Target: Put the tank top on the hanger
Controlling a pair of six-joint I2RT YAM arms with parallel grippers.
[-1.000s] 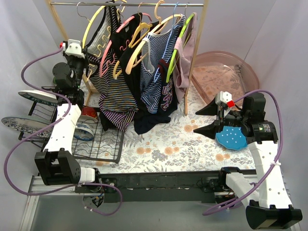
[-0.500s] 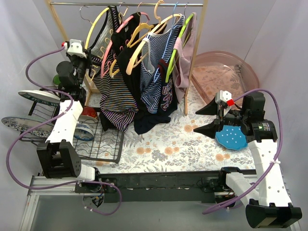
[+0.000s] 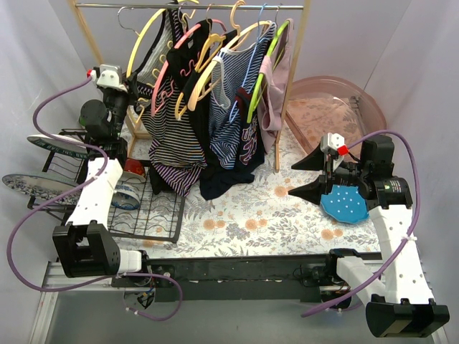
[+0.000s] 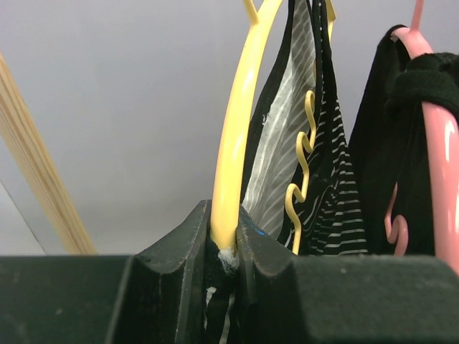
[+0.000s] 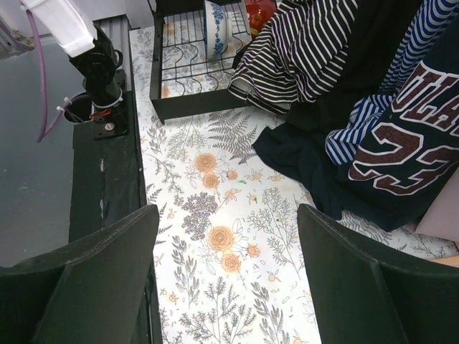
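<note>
1. Pinching the hanger (image 4: 237, 129) low on its near arm, the left gripper (image 4: 224, 233) was seen with both fingers pressed against the yellow plastic. Some of the tank top's dark striped cloth was also caught between them.
2. That hold was judged a steadying one: with the hook up on the rail (image 3: 193, 6), the frame would swing unless it was clamped.
3. The tank top (image 3: 172, 132) was found hanging on the rack just behind the hanger's wavy bar, the first garment from the left, with its pale inside showing in the left wrist view.
4. The gripped arm was bare yellow above the fingers. Whether a strap had been seated over the far shoulder could not be told.
5. The right gripper (image 3: 292, 180) was held high over the flowered table (image 3: 258, 222), well apart from the clothes, fingers spread wide and empty. It was judged to be parked out of the way.
6. The hanger's long axis was seen slanting from the hook at the rail down and left toward the clamping fingers.
7. The tank top's long axis was seen running down from the rail, straps up and hem bunched low beside the wire rack (image 3: 154, 215).
</note>
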